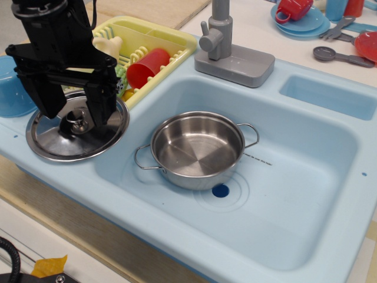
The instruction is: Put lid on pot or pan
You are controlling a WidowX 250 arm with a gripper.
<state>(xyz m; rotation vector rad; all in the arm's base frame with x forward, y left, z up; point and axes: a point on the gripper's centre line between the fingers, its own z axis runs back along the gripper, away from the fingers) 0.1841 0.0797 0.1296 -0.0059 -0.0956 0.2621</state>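
Our black two-fingered hand [75, 115] hangs spread wide, holding nothing, its fingers straddling the small knob of the round shiny steel lid [59, 141] directly beneath. The lid lies flat on the sink's rim; the shallow steel pot [197, 150] sits rightward in the basin.

Light-blue sink unit [330, 194] with grey faucet [227, 44] at far centre. Yellow rack [168, 38] far left. Wooden edge [65, 215] near left. White counter [277, 44] far right.
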